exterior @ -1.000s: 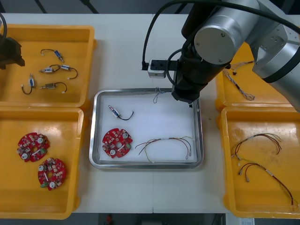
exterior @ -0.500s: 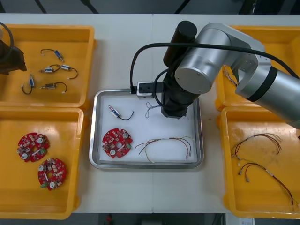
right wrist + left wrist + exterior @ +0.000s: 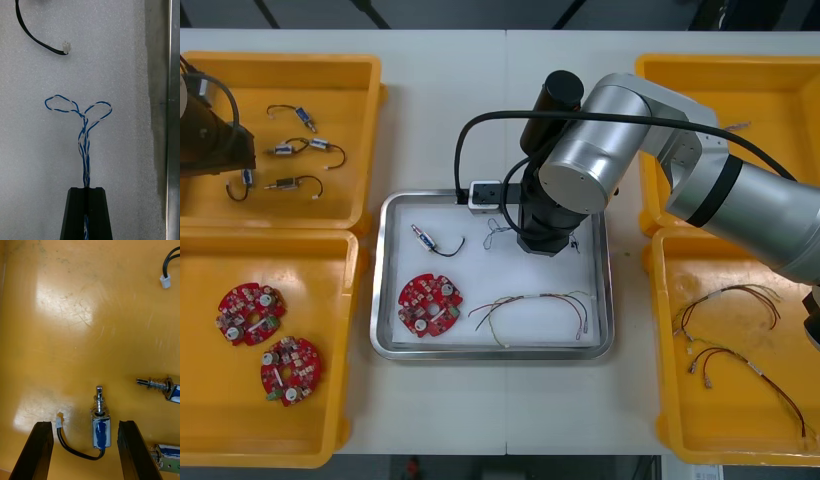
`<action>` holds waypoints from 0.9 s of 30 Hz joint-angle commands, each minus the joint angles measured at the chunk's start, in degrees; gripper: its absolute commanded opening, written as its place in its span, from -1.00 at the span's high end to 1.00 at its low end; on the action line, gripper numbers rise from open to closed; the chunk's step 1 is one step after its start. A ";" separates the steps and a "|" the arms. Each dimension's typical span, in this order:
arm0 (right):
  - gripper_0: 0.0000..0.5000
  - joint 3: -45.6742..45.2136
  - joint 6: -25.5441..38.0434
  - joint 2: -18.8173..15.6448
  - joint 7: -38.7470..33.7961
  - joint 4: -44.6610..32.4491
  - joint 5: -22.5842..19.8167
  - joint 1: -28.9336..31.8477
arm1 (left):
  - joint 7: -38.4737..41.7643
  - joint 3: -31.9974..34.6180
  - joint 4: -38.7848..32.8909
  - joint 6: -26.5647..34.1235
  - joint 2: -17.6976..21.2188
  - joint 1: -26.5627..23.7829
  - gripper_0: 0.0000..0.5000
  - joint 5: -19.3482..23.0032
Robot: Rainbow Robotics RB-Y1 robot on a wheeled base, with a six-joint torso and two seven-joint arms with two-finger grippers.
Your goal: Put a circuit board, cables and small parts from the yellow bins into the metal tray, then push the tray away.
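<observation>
At the metal tray's [image 3: 492, 351] 12 o'clock, the right gripper [image 3: 87, 189] is clamping the blue and white cable [image 3: 84, 127], with a circuit board [image 3: 429, 304], small metal part [image 3: 423, 238] and another cable [image 3: 535, 305] already inside and the push pending, while the left gripper [image 3: 85, 423] is hovering open over the 10 o'clock bin [image 3: 280, 60].

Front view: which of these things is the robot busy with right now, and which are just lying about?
Busy with: right hand, shut on the blue and white cable, at the metal tray; left hand, open around a small metal part in a yellow bin.
Lying about: the tray's circuit board and red and yellow cable; two spare boards; right-bin cables.
</observation>
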 commanded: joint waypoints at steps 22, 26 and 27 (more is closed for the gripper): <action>-1.00 -14.05 16.72 -0.77 -4.35 -6.68 -3.87 -2.27 | 2.46 -6.82 0.10 -3.95 -0.68 -2.00 -1.00 2.20; -1.00 -19.32 20.85 -1.91 -6.54 -6.95 -5.89 -2.27 | 2.54 -7.61 0.10 -3.86 -0.68 -2.00 -1.00 2.29; -1.00 -20.46 21.56 -2.35 -7.51 -7.12 -6.15 -2.27 | 2.54 -7.69 0.10 -3.95 -0.68 -2.00 -1.00 2.38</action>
